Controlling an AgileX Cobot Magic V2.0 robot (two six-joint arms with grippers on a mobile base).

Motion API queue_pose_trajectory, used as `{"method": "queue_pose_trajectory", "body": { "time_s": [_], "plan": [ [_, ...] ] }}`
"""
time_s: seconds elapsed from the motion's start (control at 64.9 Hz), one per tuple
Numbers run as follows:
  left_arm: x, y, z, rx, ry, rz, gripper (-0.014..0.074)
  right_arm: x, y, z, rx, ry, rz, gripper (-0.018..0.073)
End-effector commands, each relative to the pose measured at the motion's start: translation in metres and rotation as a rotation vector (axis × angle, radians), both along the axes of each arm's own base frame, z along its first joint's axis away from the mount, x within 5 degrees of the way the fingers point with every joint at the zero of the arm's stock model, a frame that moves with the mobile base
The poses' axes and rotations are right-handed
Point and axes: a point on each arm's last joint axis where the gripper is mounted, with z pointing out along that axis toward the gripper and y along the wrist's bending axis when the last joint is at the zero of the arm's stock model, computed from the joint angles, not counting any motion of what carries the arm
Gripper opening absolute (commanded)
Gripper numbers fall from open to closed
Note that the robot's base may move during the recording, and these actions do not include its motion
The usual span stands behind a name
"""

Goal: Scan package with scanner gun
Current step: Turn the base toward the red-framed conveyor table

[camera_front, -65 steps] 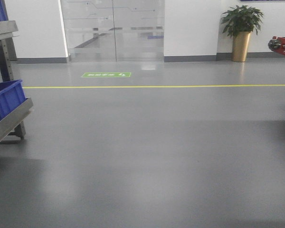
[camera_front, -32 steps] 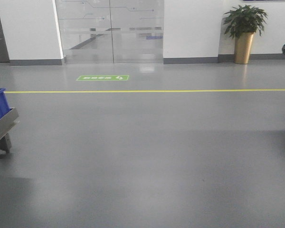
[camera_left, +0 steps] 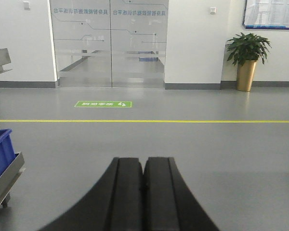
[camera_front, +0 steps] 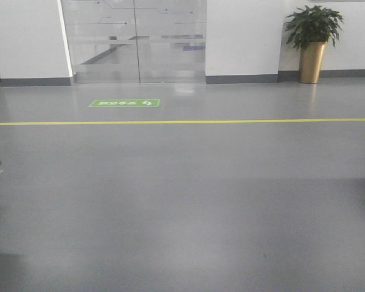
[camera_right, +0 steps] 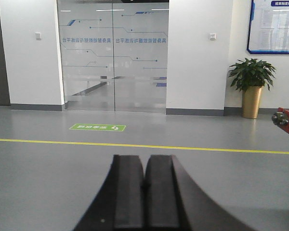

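The package and the scanner gun are out of view in every frame. My left gripper (camera_left: 144,160) fills the bottom of the left wrist view, its two black fingers pressed together with nothing between them, pointing out over bare grey floor. My right gripper (camera_right: 145,157) looks the same in the right wrist view: shut, empty, aimed across the floor toward the glass doors (camera_right: 113,55).
A yellow floor line (camera_front: 182,121) and a green floor sign (camera_front: 124,103) lie ahead. A potted plant (camera_front: 312,42) stands at the back right wall. A blue bin (camera_left: 0,154) on a metal rack is at the left. A red machine part (camera_right: 286,121) shows at the right.
The front view has moved forward: the blue bin and rack slid off the left edge, and the red part at the right left the frame.
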Motion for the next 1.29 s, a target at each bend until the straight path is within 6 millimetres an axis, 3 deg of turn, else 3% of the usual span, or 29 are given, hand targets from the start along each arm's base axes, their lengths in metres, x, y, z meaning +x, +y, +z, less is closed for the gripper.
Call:
{"method": "queue_pose_trajectory", "body": {
  "time_s": [0.0, 1.279],
  "plan": [
    [-0.0005, 0.0000, 0.0019, -0.006, -0.020, 0.000, -0.0111, -0.0006, -0.0005, 0.0016, -0.003, -0.023, -0.008, -0.0162],
    [-0.0005, 0.0000, 0.0019, -0.006, -0.020, 0.000, -0.0111, -0.0006, -0.0005, 0.0016, -0.003, -0.023, -0.008, -0.0162]
  ]
}}
